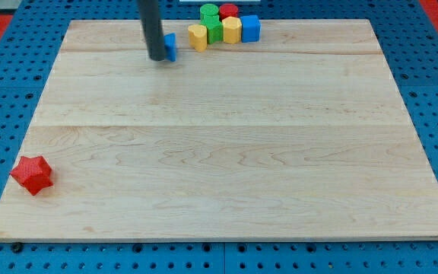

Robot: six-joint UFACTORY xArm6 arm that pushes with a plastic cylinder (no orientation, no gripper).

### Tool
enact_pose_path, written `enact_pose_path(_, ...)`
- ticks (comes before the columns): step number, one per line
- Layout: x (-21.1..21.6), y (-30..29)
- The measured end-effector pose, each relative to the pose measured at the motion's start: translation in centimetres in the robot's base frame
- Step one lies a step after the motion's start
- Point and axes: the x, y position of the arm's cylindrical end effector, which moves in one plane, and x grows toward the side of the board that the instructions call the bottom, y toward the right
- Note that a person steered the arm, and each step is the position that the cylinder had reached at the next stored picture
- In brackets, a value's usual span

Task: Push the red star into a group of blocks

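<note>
My tip [158, 58] rests on the counter [219, 152], touching a small blue block [171, 46] on its right. It is a bare rod, nothing to spread or pinch. The red star [32, 174] lies well apart, far toward the view's bottom left. A cluster sits to my right: yellow [197, 36], green [212, 23], red [228, 11], yellow [232, 30], blue cube [250, 27].

The red star [32, 174] lies bottom-left on the surface [226, 167]; the block cluster [223, 27] sits top centre, my tip [158, 58] near its left.
</note>
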Motion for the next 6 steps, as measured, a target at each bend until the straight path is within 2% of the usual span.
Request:
enact_pose_path(2, -3.9, 3.9)
enact_pose_path(3, -1.1, 1.4)
enact_pose_path(4, 5.7, 0.2)
enact_pose_path(6, 26.2, 0.0)
